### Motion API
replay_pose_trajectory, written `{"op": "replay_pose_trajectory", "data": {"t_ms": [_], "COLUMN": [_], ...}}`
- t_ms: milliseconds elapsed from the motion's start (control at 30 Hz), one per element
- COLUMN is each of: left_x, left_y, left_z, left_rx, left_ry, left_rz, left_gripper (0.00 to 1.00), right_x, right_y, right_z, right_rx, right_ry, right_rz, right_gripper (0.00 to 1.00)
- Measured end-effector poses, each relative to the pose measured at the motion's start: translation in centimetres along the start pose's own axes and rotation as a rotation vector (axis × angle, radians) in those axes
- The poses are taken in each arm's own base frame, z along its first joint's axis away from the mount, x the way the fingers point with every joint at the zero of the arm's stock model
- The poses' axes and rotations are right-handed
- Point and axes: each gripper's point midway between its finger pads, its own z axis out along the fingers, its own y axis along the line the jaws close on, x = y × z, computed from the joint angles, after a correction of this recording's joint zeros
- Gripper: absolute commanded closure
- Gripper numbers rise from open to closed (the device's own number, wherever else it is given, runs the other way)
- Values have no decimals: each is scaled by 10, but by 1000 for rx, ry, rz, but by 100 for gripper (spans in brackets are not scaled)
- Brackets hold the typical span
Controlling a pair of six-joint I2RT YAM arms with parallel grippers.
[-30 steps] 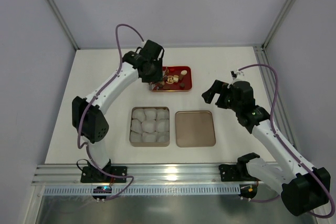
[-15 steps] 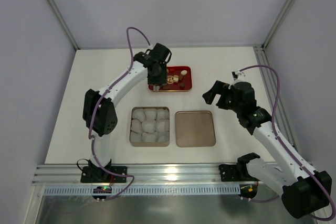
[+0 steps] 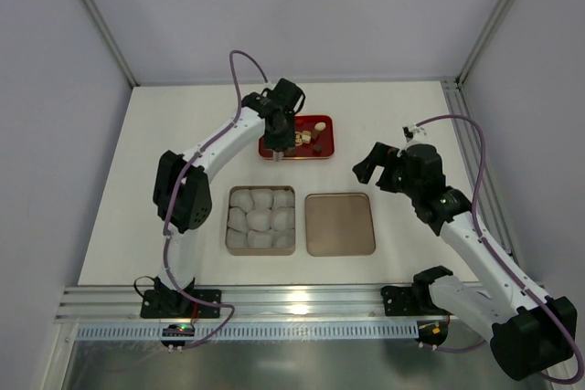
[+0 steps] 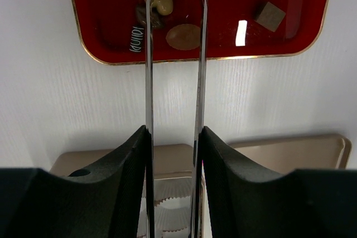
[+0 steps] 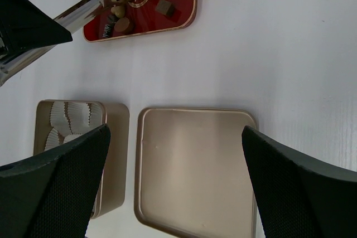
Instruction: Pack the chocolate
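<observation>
The chocolate (image 3: 302, 139), small dark, tan and cream pieces, lies on a red tray (image 3: 324, 149) at the back centre. My left gripper (image 3: 281, 123) is shut on metal tongs (image 4: 148, 82). The blades reach over the tray's near edge, and their tips stand among the chocolates (image 5: 120, 4). I cannot tell whether the tips hold a piece. In the left wrist view a tan round piece (image 4: 183, 36) lies between the blades. My right gripper (image 3: 384, 163) is open and empty, hovering over bare table just behind the tin lid's back right corner.
A gold square tin (image 3: 228, 221) filled with white crinkled paper cups (image 3: 260, 216) stands at the table's centre front. Its flat lid (image 3: 339, 224) lies just to its right. A metal rail runs along the near edge.
My left arm has moved down and slightly right, lowering the tongs at the tray's left part. The right arm has not moved.
</observation>
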Motion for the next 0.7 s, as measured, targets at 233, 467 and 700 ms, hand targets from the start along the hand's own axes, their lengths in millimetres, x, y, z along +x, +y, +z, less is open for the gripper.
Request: {"op": "replay_pose_trajectory", "data": {"t_ms": [233, 467, 700], "left_x": [1, 0, -1], "left_y": [0, -3, -2], "left_z": [7, 6, 5], "left_rx": [-12, -7, -10], "left_ry": [6, 1, -5], "left_rz": [-4, -14, -13], "left_gripper": [62, 66, 75], "right_x": [3, 7, 9], "right_y": [-3, -5, -6], "right_z": [1, 2, 2], "right_rx": [7, 13, 15], "right_ry": [6, 15, 19], "right_rz": [-1, 0, 0], "right_gripper": [0, 0, 0]}}
